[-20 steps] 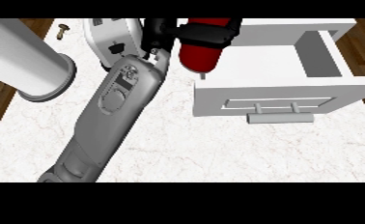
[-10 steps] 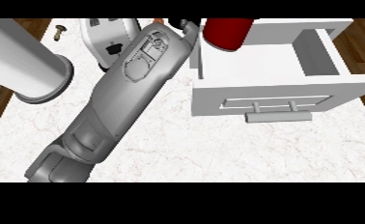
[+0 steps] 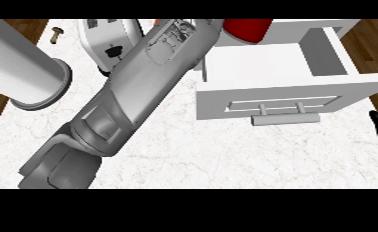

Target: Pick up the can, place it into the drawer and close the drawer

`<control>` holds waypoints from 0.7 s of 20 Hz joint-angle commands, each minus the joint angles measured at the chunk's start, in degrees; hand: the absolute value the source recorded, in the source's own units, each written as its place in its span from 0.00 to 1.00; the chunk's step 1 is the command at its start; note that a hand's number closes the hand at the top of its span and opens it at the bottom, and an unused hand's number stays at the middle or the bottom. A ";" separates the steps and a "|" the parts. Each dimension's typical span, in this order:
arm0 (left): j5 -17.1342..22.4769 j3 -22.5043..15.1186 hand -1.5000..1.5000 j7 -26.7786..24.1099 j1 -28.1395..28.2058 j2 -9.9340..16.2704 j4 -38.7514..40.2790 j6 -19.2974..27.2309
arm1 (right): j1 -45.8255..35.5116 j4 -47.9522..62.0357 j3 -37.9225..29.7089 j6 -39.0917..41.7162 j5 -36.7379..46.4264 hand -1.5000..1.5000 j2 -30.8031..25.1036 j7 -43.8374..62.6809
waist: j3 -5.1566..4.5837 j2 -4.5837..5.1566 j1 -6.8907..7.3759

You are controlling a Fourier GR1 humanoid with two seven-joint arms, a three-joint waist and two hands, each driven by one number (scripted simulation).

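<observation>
One view only, from the head. The red cylindrical metal can (image 3: 247, 28) shows at the top edge, above the back corner of the open white drawer (image 3: 325, 58), partly cut off and hidden by the grey left forearm (image 3: 140, 83). It is probably light, stiff and smooth-sided, so it could slip; the round wall about mid-height looks the sensible place to hold. Its body is plain glossy red. The left robot hand itself lies out of sight beyond the forearm, so whether it grasps the can I cannot tell. A dark sliver at the right edge may be the right robot hand (image 3: 373, 121), its pose unreadable. The drawer stands on the white marbled counter (image 3: 221, 156).
</observation>
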 commanded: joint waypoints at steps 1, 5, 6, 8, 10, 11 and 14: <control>2.87 -1.51 1.00 -3.06 -2.58 0.00 5.88 -0.29 | -3.63 -0.44 0.55 -1.83 1.59 0.00 -0.74 3.08 | 0.00 0.26 -0.36; 7.69 -7.24 1.00 -2.42 -1.60 0.00 4.85 3.11 | -1.24 -0.06 1.18 -0.25 0.97 0.00 0.56 -0.43 | 0.05 0.08 -1.37; 7.38 -4.71 1.00 -1.36 -5.72 0.00 8.04 1.61 | -4.85 1.83 -2.81 0.02 -2.60 0.00 -3.22 2.86 | 0.06 0.32 -1.35; 9.15 -9.11 1.00 -6.15 0.30 0.00 7.01 3.08 | -2.16 2.68 -0.59 0.26 0.03 0.00 -0.60 -1.23 | 0.10 0.50 -2.37; 8.54 -8.31 1.00 -5.81 -3.19 0.00 10.27 0.76 | -5.30 4.44 -2.67 0.20 -1.35 0.00 -2.92 0.24 | 0.07 0.51 -1.24; 9.38 -9.77 1.00 -6.98 -2.05 0.00 8.85 2.68 | -3.39 4.36 -2.59 1.23 -1.33 0.00 -2.58 -1.55 | 0.08 0.36 -1.47; 10.30 -11.54 1.00 -6.54 -3.42 0.00 11.12 6.16 | -5.32 1.01 1.38 -1.23 2.24 0.00 -1.09 2.16 | 0.06 0.70 -2.53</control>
